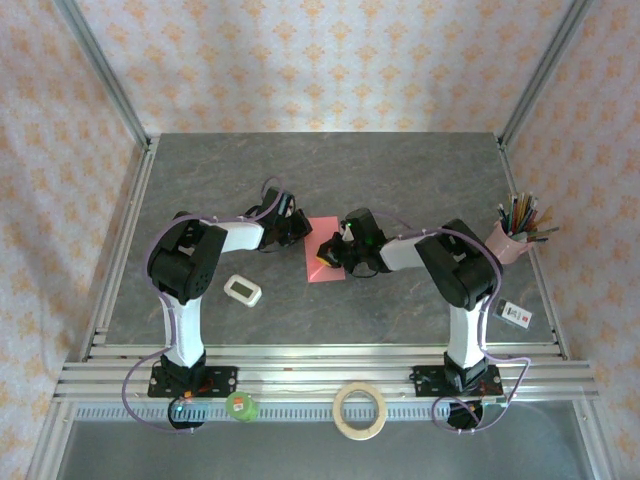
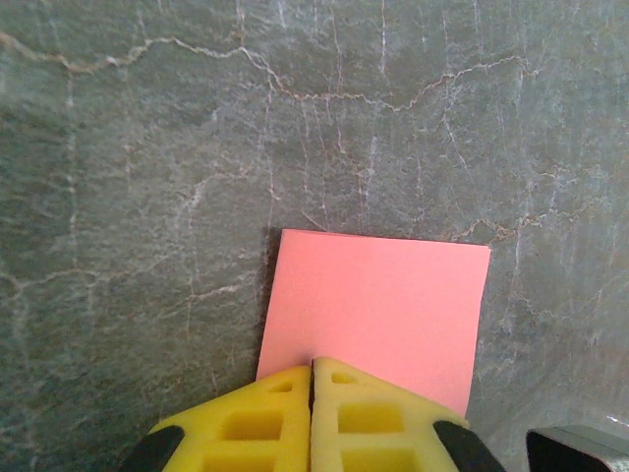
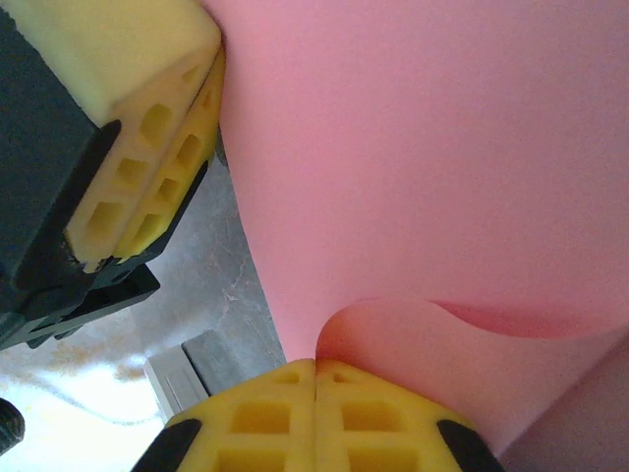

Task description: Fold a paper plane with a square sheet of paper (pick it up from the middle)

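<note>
1. Table (image 1: 420,180): grey stone-look, under both grippers.
2. Paper (image 1: 322,235): pink, between the 2 grippers, stretching ahead of each one's tips.
3. Right gripper (image 3: 315,366): jaws closed, pinching a curled-up paper edge.
4. Left gripper (image 2: 312,369): jaws closed, tips at the paper's opposite edge; grip unclear.

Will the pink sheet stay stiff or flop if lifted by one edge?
Probably floppy: the square sheet of paper curls up where the right gripper pinches its edge. It looks thin and light, so a nudge would likely slide it across the table rather than lift it.
</note>
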